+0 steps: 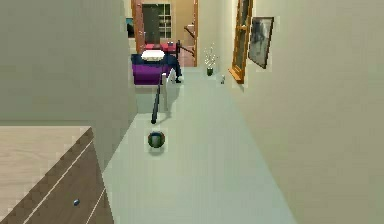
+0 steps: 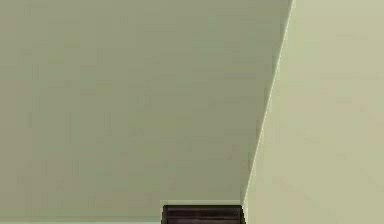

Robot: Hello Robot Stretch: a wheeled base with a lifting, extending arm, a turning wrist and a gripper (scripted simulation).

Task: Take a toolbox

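Pale corridor floor [image 1: 210,170] runs past a dresser [image 1: 45,175] and a dark round object [image 1: 157,140] toward a purple block [image 1: 150,68]. Neither toolbox position nor claw state can be told.

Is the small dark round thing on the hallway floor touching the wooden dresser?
Apart. In the forward view, the dark round thing lies farther along the hallway, and a plain strip of bare floor separates it from the wooden dresser.
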